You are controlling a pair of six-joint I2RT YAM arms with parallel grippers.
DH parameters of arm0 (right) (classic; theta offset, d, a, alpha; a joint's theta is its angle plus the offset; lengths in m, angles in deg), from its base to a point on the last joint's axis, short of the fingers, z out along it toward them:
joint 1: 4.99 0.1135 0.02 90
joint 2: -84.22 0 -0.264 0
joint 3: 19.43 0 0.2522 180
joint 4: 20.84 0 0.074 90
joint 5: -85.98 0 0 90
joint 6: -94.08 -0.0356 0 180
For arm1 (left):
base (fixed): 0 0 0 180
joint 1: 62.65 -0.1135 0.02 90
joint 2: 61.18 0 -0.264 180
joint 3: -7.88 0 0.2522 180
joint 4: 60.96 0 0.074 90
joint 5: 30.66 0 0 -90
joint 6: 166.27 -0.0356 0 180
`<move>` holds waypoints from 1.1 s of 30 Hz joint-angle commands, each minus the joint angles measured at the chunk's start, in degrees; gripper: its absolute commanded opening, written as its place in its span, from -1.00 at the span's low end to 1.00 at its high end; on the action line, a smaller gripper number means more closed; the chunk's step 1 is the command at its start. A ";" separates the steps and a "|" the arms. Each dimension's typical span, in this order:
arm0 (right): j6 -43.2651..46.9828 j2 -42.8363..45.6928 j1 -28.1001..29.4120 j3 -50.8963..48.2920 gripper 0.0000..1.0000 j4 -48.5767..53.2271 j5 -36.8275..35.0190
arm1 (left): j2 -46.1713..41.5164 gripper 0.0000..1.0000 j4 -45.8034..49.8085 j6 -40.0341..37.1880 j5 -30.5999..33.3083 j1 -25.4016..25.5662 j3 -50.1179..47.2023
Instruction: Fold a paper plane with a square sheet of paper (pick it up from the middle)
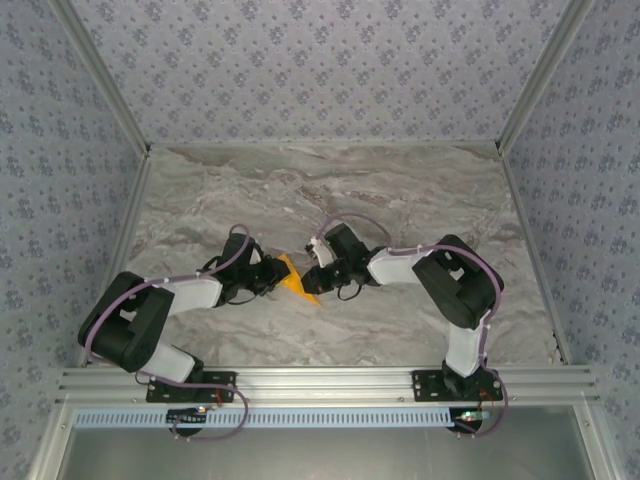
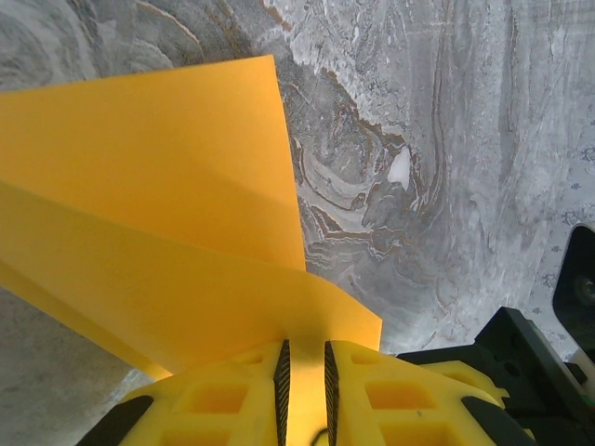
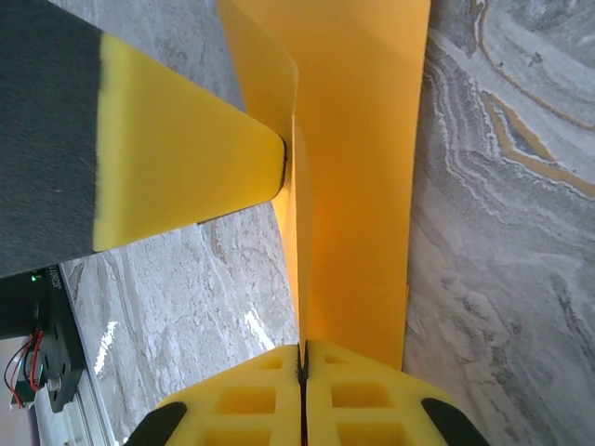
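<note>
I work in a lab test booth, not a home or a shop. My table (image 1: 330,190) is a marble-print slab, boxed in on three sides by flat walls (image 1: 300,60) covered in a small repeating flower print and joined at the corners by bare aluminium posts (image 1: 100,70). My two arms (image 1: 135,325) are bolted to a slotted aluminium rail (image 1: 330,381) along the near edge, with exposed cables (image 1: 238,231) looping over them.
</note>
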 commanded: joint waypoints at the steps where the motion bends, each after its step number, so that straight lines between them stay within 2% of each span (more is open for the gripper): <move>1: 0.03 -1.97 -0.07 0.30 -0.83 1.87 0.74 | 0.63 -0.59 -0.90 -0.51 -0.14 0.47 1.28; 14: 0.65 -2.87 -0.16 1.98 -0.80 4.59 -0.19 | 1.08 -0.60 -0.49 -0.76 0.14 0.41 0.71; 22: 2.22 -1.43 -0.44 2.75 -0.63 5.90 0.91 | 2.04 -0.62 -0.01 -1.04 0.90 0.42 1.08; 29: 8.21 1.73 -0.42 1.10 -0.46 7.43 0.91 | 2.66 -0.62 0.21 -1.05 1.23 0.43 1.71; 33: 12.20 2.54 -0.40 0.84 -0.44 9.52 0.26 | 3.00 -0.62 0.95 -1.38 1.55 0.46 2.24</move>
